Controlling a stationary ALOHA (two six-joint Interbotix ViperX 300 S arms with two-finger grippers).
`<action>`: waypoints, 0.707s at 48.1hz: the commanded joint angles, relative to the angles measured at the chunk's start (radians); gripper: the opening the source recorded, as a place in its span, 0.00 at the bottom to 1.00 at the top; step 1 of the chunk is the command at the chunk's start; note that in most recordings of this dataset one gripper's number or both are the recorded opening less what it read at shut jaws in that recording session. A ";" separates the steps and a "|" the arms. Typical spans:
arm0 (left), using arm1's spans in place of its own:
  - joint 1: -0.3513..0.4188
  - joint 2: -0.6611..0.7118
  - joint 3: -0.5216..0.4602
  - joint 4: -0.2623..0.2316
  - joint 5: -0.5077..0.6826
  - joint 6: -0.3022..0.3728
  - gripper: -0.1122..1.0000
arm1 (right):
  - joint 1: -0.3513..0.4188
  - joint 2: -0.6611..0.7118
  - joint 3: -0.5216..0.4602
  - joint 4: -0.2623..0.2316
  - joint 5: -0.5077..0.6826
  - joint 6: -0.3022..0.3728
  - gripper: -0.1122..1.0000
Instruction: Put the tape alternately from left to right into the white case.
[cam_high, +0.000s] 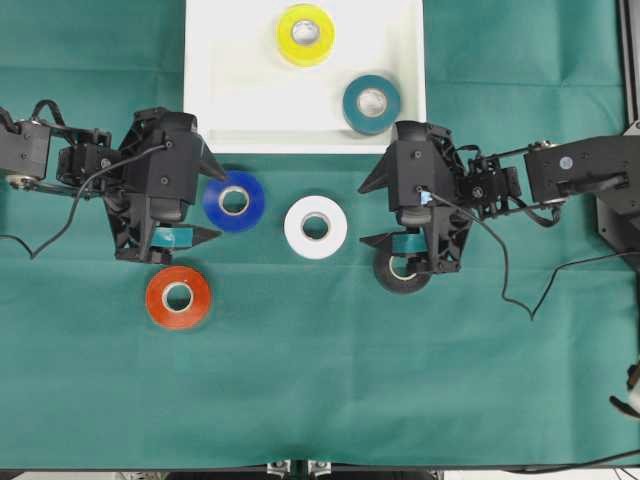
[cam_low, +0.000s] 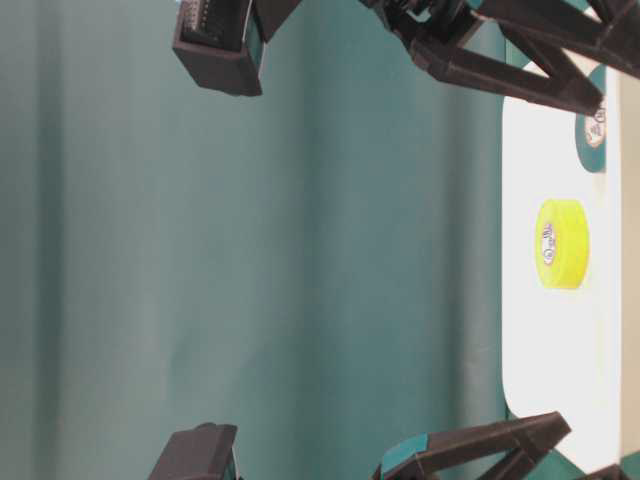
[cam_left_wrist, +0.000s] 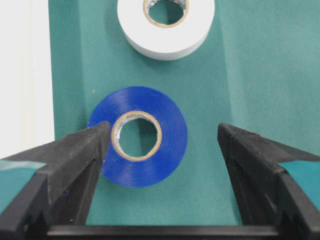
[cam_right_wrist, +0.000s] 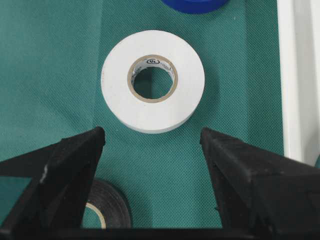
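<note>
Lying flat on the green-covered worktop (cam_high: 320, 390), four tape rolls sit below the white case (cam_high: 230, 100), which stands at the top middle of the overhead view with its near rim just above both tools. Farthest left, the left tool (cam_high: 215, 205) hangs with its jaws spread wide and nothing between them; its upper fingertip (cam_high: 213, 168) sits just under the case's lower left corner. Just below this tool, and clear of it, is the orange roll (cam_high: 178, 297). The blue roll (cam_high: 234, 201) rests right at the open mouth of the left tool; in the left wrist view one finger (cam_left_wrist: 75, 160) overlaps the roll's edge while the other stands well apart from it, and whether that finger touches the roll cannot be told. In the middle, between the two tools, is the white roll (cam_high: 316, 227), near the blue roll but apart from it. Inside the case are the yellow roll (cam_high: 306, 34) toward the far rim and the teal roll (cam_high: 371, 103) near the lower right corner. On the right, the right tool (cam_high: 372, 210) is also wide and empty, its mouth facing the white roll without reaching it, and the black roll (cam_high: 402, 275) lies partly hidden under its lower finger.
</note>
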 joint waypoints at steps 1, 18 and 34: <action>-0.003 -0.020 -0.008 -0.002 -0.008 0.000 0.88 | 0.000 -0.009 -0.020 -0.002 -0.008 -0.002 0.83; -0.003 -0.020 -0.003 -0.003 -0.008 -0.003 0.88 | 0.002 0.046 -0.074 -0.002 -0.005 0.000 0.83; -0.003 -0.021 0.002 -0.003 -0.006 -0.003 0.88 | 0.018 0.123 -0.141 -0.002 0.025 -0.003 0.83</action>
